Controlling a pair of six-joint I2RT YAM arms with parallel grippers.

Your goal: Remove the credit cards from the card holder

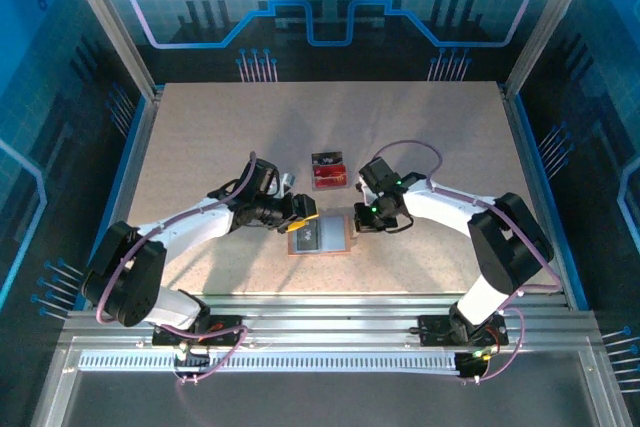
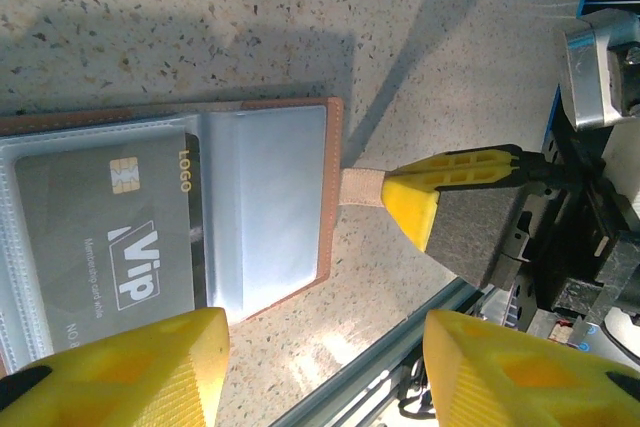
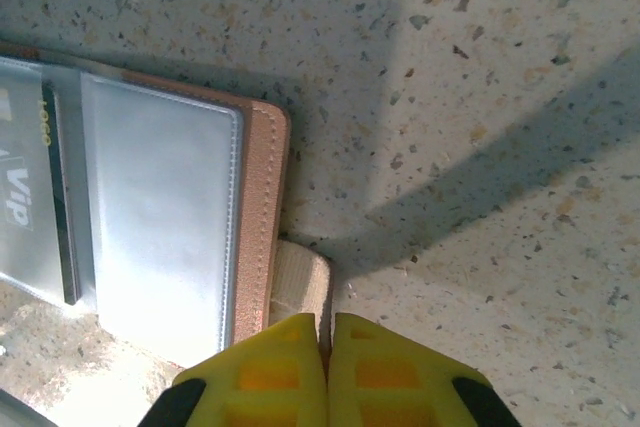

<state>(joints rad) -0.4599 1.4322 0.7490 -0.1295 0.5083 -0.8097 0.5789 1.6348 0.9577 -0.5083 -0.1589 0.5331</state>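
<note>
Pinned: right gripper's (image 3: 328,332) jaws clench the card holder's (image 1: 336,236) tab (image 3: 303,282), left gripper's (image 2: 325,352) released.
Stiff, slick dark card (image 2: 105,237) at 9 o'clock: pinch its edge.

The tabletop (image 1: 200,147) is pale beige, flecked with dark and rust specks. Ahead of the left gripper (image 2: 325,335), whose fingers are bright yellow, the card holder (image 2: 333,177) shows a tan-brown stitched border around glossy grey-blue sleeves. In one sleeve sits a dark grey card (image 2: 105,237) with white "Vip" lettering, a gold chip and gold "LOGO" text. The clasp tab (image 3: 303,282), at the tips of the right gripper (image 3: 327,332) (yellow too, black further back), is light beige. Beyond both grippers lie a red card (image 1: 328,177) and a black card (image 1: 322,158).
</note>
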